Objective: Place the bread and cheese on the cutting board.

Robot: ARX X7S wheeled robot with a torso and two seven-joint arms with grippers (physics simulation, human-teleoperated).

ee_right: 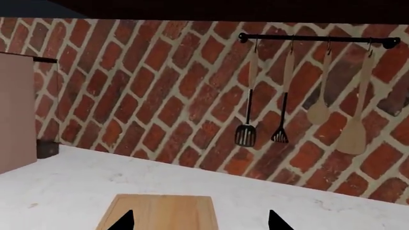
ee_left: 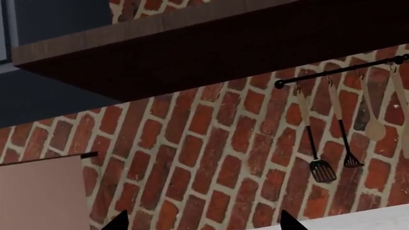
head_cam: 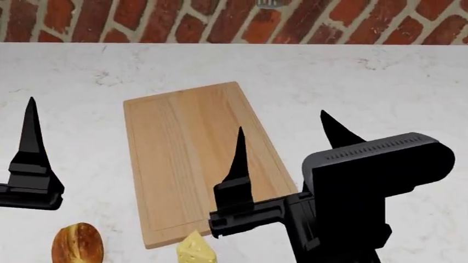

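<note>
hovering over the board's (head_cam: 196, 159) near right edge, right claw (head_cam: 289, 137) spread wide, fingers pointing up and away. left claw (head_cam: 30, 137) at far left, only one finger seen, spread untold. bread (head_cam: 78, 244) and cheese (head_cam: 196, 251) on the surface (head_cam: 380, 93), near the board's near end.

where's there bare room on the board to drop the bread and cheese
The cutting board carries nothing; its far half, toward the brick wall, is widest open. Its near right edge is crowded: the right gripper, open, hangs over it. The cheese sits by the near corner, the bread further left below the left gripper. Counter right of the board is bare too.
</note>
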